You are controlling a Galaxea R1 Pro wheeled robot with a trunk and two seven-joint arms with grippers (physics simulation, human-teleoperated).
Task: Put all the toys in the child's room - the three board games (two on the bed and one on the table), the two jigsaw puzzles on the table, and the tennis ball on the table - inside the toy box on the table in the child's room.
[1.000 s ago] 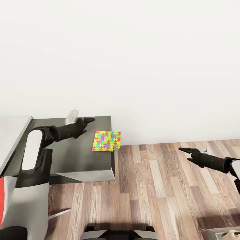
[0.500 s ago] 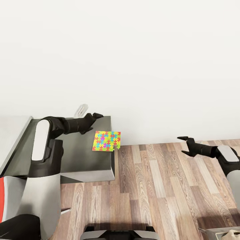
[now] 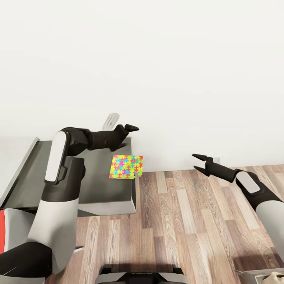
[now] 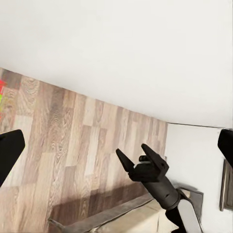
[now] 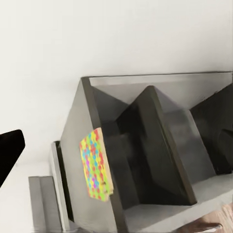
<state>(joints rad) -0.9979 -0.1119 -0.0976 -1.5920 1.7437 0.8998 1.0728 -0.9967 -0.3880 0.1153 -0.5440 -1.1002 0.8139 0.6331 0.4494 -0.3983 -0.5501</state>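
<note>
A square jigsaw puzzle (image 3: 126,167) in yellow, pink, blue and green lies flat on a dark grey-topped cabinet (image 3: 94,185), its right side hanging over the cabinet's edge. The right wrist view looks at the same puzzle (image 5: 96,165) from the side. My left gripper (image 3: 132,128) hovers open above the cabinet's far right corner, up and behind the puzzle; its fingers (image 4: 10,148) stand wide apart and hold nothing. My right gripper (image 3: 197,162) is open and empty over the wooden floor, to the right of the puzzle. The left wrist view also catches the right gripper (image 4: 131,151).
A plain white wall (image 3: 157,71) runs behind the cabinet. Wood plank floor (image 3: 185,221) spreads to the right and front. A pale surface (image 3: 14,157) adjoins the cabinet's left side. A grey-edged beige thing (image 3: 262,276) shows at the bottom right corner.
My left arm has lifted and swung right, from over the cabinet top to above its far right corner. My right arm has moved left and up toward the cabinet. The puzzle has not moved.
</note>
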